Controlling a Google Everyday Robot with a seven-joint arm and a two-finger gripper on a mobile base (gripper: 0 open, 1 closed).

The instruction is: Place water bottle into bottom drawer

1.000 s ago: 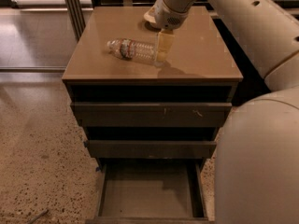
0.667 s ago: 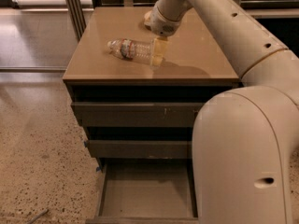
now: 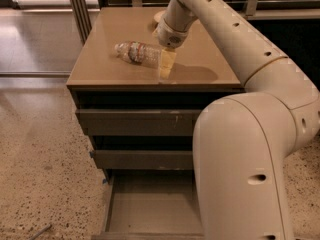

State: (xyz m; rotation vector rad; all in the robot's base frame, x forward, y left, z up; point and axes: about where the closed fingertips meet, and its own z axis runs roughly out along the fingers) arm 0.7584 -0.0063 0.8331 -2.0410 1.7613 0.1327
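The water bottle (image 3: 136, 52) lies on its side on top of the cabinet, toward the left, cap end pointing left. My gripper (image 3: 166, 65) points down at the bottle's right end, touching or very close to it, low over the cabinet top (image 3: 100, 66). The bottom drawer (image 3: 150, 209) is pulled open below the two shut upper drawers; its floor is bare, and its right part is hidden behind my arm.
My large white arm (image 3: 240, 149) fills the right side and covers the cabinet's right front. A pale round object (image 3: 158, 17) sits at the back of the cabinet top behind my wrist. Speckled floor lies to the left. A metal post (image 3: 79, 6) stands at back left.
My gripper has moved left and a little toward the front, down to the bottle's right end. The arm's big link has swung further into view on the right. The bottle has not moved.
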